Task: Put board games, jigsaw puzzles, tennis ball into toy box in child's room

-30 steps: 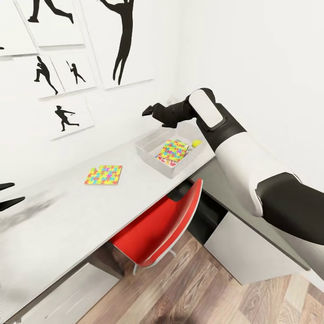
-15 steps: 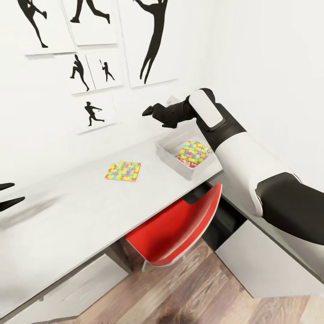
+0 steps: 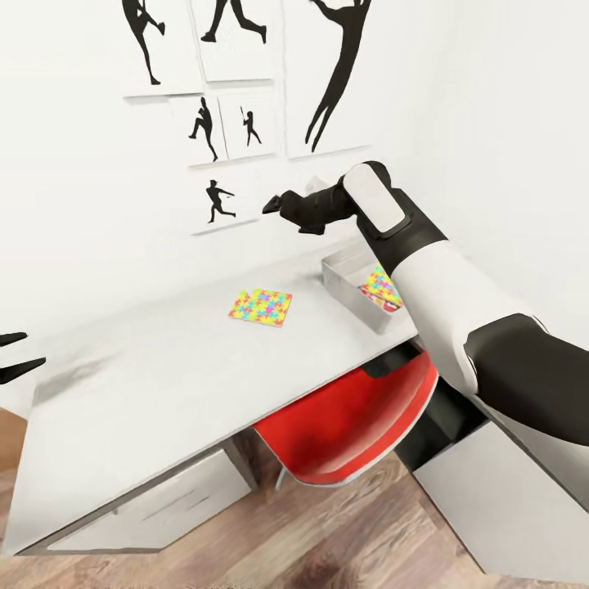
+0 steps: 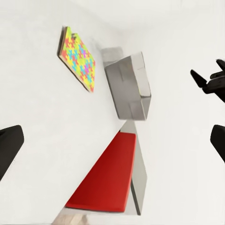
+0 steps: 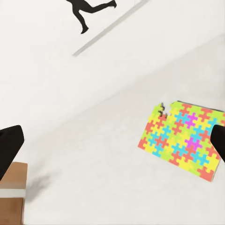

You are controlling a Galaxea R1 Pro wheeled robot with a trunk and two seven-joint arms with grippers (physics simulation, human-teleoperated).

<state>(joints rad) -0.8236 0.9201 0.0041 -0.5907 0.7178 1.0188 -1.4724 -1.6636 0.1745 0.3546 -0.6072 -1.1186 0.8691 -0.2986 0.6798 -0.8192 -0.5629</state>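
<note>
One jigsaw puzzle [image 3: 260, 307] lies flat on the pale table [image 3: 164, 384], apart from the toy box [image 3: 352, 294] to its right. A second jigsaw puzzle [image 3: 379, 286] rests inside the toy box on something red, and my right forearm covers part of both. My right gripper [image 3: 275, 204] hangs open above the table's back edge, near the wall. The right wrist view looks down on the loose jigsaw puzzle [image 5: 185, 140]. My left gripper [image 3: 12, 357] is open at the table's left end. Its wrist view takes in the jigsaw puzzle [image 4: 77, 58] and the toy box [image 4: 129, 84].
A red chair [image 3: 352, 425] is tucked under the table below the toy box. Drawers [image 3: 164, 507] sit under the table's left part. Black silhouette pictures [image 3: 217, 200] hang on the wall behind. A lower grey cabinet [image 3: 507, 507] joins at the right.
The whole head view has swung, so table, puzzle and toy box sit further right in it. The things have not moved on the table. Both grippers stay open.
</note>
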